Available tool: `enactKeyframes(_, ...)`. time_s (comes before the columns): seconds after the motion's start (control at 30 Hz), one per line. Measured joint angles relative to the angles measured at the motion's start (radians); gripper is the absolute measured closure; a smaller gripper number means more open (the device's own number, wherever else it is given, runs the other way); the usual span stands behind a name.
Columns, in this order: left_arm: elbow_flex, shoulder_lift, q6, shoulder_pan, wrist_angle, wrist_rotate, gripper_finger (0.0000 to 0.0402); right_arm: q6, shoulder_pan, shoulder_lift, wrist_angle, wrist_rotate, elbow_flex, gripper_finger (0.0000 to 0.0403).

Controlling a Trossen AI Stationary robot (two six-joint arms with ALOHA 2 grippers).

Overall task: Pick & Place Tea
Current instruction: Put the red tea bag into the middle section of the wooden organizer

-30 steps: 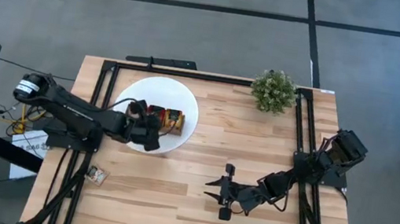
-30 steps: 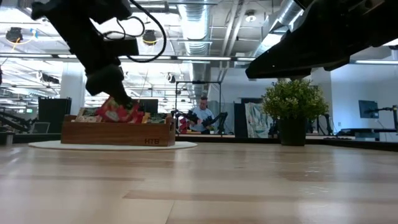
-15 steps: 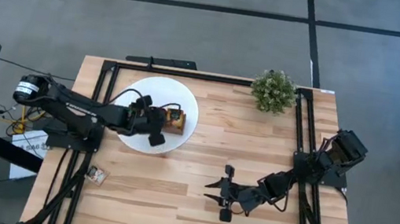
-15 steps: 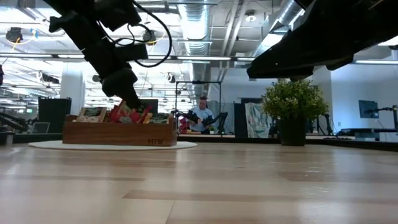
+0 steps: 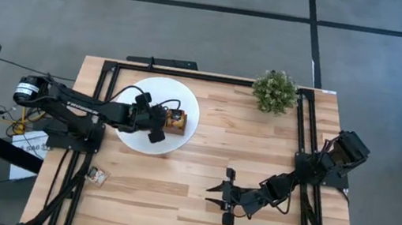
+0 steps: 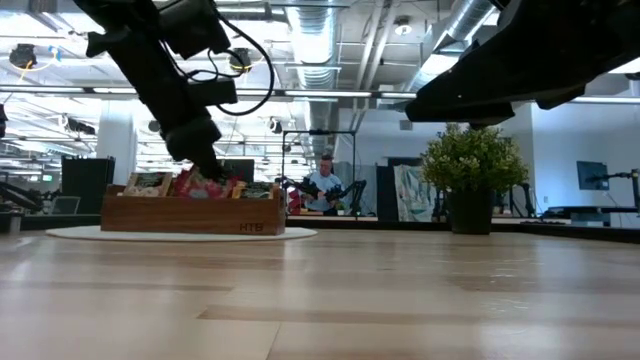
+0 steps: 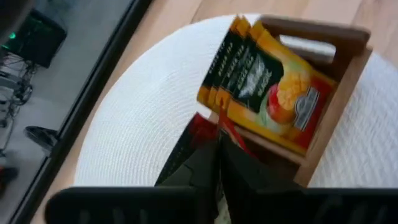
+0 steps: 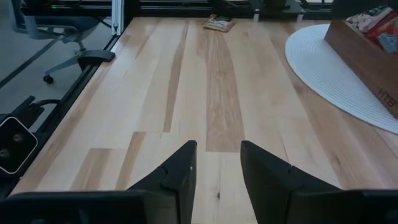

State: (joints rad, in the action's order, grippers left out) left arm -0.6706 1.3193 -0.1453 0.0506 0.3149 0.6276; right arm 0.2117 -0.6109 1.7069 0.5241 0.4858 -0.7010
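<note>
A brown wooden tray (image 5: 176, 122) stands on a white disc (image 5: 136, 91) at the table's far left. It holds tea sachets: orange-yellow ones (image 7: 267, 81) upright in one compartment, red ones (image 6: 200, 182) beside them. My left gripper (image 7: 219, 146) reaches over the tray (image 6: 190, 215) from the left, shut on a red tea sachet (image 7: 198, 129). One more sachet (image 5: 97, 176) lies flat on the wood near the left front corner. My right gripper (image 5: 218, 197) hovers open above the table's near middle, holding nothing. My left gripper pinches the red sachet between its two fingers, and red shows on both sides of the fingertips (image 7: 236, 140). The fingers slant down from the table's left. The sachet's lower part reaches into the tray beside the orange-yellow ones; the fingers hide the exact spot.
A small potted plant (image 5: 274, 91) stands at the far right corner. A black frame (image 5: 107, 74) runs along the table's edges. Bare wood (image 8: 211, 93) stretches between my right gripper (image 8: 217, 149) and the disc. A person stands in the room behind the table (image 6: 325, 180).
My left gripper has shifted slightly with the red sachet, staying over the tray. The sachet, held above the tray before, now sits low among the sachets in it. My right arm has kept still.
</note>
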Motion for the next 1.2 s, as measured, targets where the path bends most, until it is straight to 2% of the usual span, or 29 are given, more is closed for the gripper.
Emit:
enactKeyframes(0.17, 0.000, 0.000, 0.061, -0.025, 0.055, 0.002, 0.0339, -0.001, 0.000, 0.000, 0.000, 0.000, 0.000, 0.0284)
enactKeyframes(0.3, 0.000, 0.000, 0.131, -0.068, 0.079, 0.047, 0.0302, -0.001, 0.000, 0.000, 0.000, 0.000, 0.000, 0.0284)
enactKeyframes(0.47, 0.000, 0.000, 0.179, -0.134, 0.111, 0.074, 0.0288, -0.001, 0.000, 0.000, 0.000, 0.000, 0.000, 0.0284)
enactKeyframes(0.63, 0.000, -0.024, 0.090, -0.163, 0.167, 0.138, 0.0299, -0.001, 0.000, 0.000, 0.000, 0.000, 0.000, 0.0284)
enactKeyframes(0.9, 0.000, -0.152, -0.081, -0.158, 0.236, 0.148, 0.0307, 0.000, -0.004, 0.000, 0.007, -0.010, 0.000, 0.0284)
enactKeyframes(1.07, 0.000, -0.232, -0.112, -0.157, 0.179, 0.097, 0.0282, 0.000, -0.003, 0.000, 0.008, -0.012, 0.000, 0.0284)
enactKeyframes(1.2, 0.000, -0.225, -0.091, -0.130, 0.114, 0.038, 0.0254, 0.000, 0.006, 0.000, 0.009, -0.013, 0.000, 0.0284)
